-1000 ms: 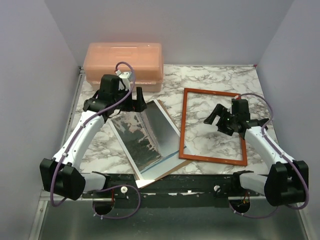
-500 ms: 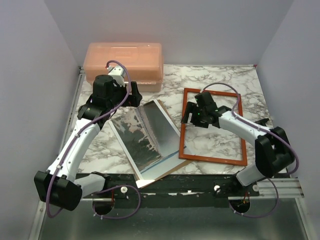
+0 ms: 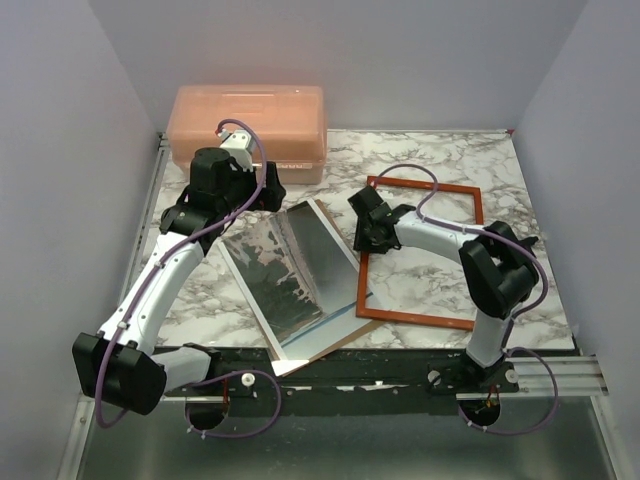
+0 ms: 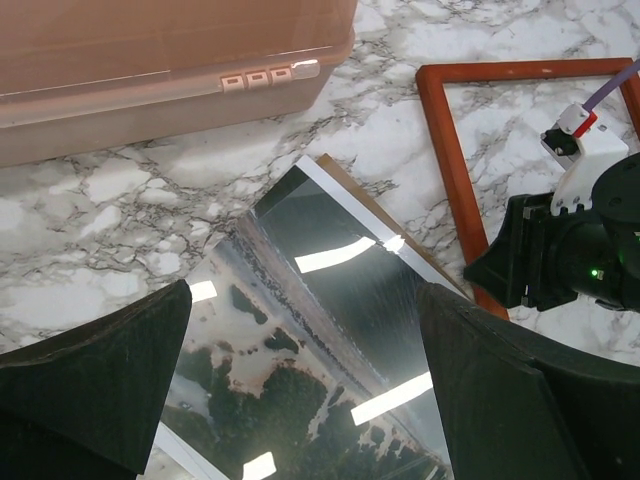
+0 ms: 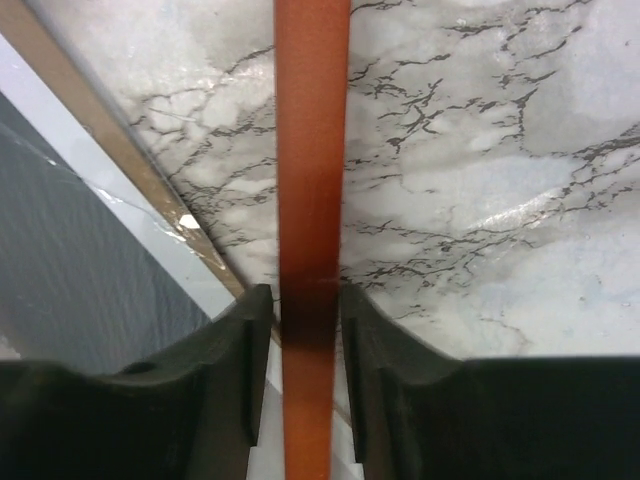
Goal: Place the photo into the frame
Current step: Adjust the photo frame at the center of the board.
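Right now it's all about the frame and the right gripper. The arm is reaching across to the frame's left rail, which runs roughly far-to-near on the marble table. In the wrist view that orange rail runs straight up between the two fingers. They're pulled in narrow, snug against both edges of the rail as far as I can see, so I'd call that a grip on the frame and nothing else.

The photo is just to the robot's left of the frame, lying flat on a brown backing board. Its long axis is diagonal, with the far end leaning left and the near end leaning right. The near-right corner of that stack is tucked under the rail the right gripper has hold of. It's very shiny, so I can't tell if a clear sheet is lying over it.

The right gripper is clearly the nearer one to the photo. The left one hangs over the far end with its jaws spread wide, holding nothing. There's a pinkish storage box behind it.

My guess is the frame has to slide or lift clear of that corner first.
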`<state>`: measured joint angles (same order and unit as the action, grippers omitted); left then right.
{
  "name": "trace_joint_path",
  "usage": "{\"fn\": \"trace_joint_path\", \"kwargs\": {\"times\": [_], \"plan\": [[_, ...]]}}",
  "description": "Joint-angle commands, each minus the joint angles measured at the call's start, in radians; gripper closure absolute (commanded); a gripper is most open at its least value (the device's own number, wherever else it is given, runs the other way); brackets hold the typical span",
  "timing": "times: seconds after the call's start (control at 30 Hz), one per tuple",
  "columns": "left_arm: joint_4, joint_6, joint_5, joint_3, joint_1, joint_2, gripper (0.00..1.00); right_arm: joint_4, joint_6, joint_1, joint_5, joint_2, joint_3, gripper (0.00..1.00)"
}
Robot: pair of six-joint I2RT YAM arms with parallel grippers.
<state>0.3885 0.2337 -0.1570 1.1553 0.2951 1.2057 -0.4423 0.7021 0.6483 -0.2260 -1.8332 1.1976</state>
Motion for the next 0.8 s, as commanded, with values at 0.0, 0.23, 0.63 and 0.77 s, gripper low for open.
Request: {"fn": "trace_joint_path", "kwargs": {"times": [0.0,0.23,0.63,0.77], "plan": [[-0.037,-0.032,0.01,0.017,0.003,-0.006,0.01,-0.027,0.01,0.012,-0.075,-0.022,0.011,0.72],[-0.037,-0.029,0.008,0.019,0.003,0.004,0.01,0.033,-0.057,0.022,-0.035,0.042,-0.026,0.97],[-0.024,-0.019,0.007,0.04,0.003,0.035,0.02,0.083,-0.125,0.094,0.078,0.132,-0.117,0.99],[-0.023,-0.02,0.009,0.039,0.003,0.032,0.01,0.052,-0.132,0.134,0.062,0.128,-0.117,0.96]]}}
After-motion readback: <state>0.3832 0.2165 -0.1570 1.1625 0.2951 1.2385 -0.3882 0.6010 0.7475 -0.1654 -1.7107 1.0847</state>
